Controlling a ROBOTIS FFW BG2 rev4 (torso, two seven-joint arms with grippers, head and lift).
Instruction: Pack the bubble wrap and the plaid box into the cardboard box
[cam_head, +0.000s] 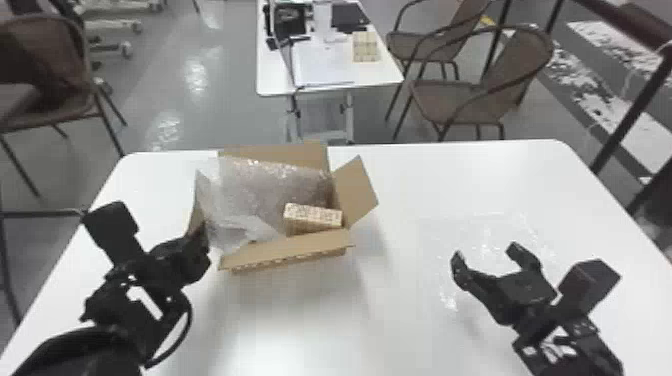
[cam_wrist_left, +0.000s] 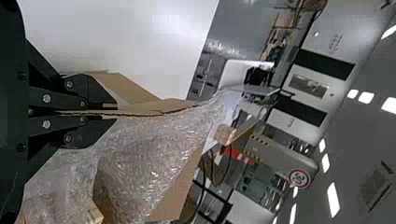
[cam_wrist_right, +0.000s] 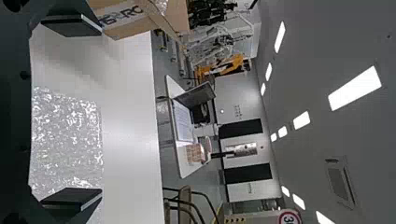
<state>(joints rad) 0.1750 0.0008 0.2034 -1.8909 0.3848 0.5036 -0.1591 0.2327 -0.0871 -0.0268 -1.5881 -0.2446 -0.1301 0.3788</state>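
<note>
- Desk (cam_head: 300, 320): supports all packing items.
- Cardboard box (cam_head: 295, 250): open, toward desk's far left corner.
- Bubble wrap (cam_head: 255, 195): inside, bulging over left rim.
- Loose bubble sheet (cam_wrist_right: 67, 140): flat, toward desk's right edge.
- Right gripper (cam_head: 485, 251): fingers spread above sheet.
- Left gripper (cam_wrist_left: 116, 112): pinches left flap (cam_wrist_left: 154, 106).
- Plaid box (cam_head: 312, 215): inside, near right corner.
- Step, judged: covering contents. Next: grasp sheet, lay over plaid box.

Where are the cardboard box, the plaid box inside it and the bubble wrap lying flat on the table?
Cardboard box (cam_head: 356, 192): head view, on its right flap.
Plaid box (cam_head: 313, 214): head view, on its upper face.
Flat bubble wrap (cam_wrist_right: 67, 140): right wrist view, on its middle.
</note>
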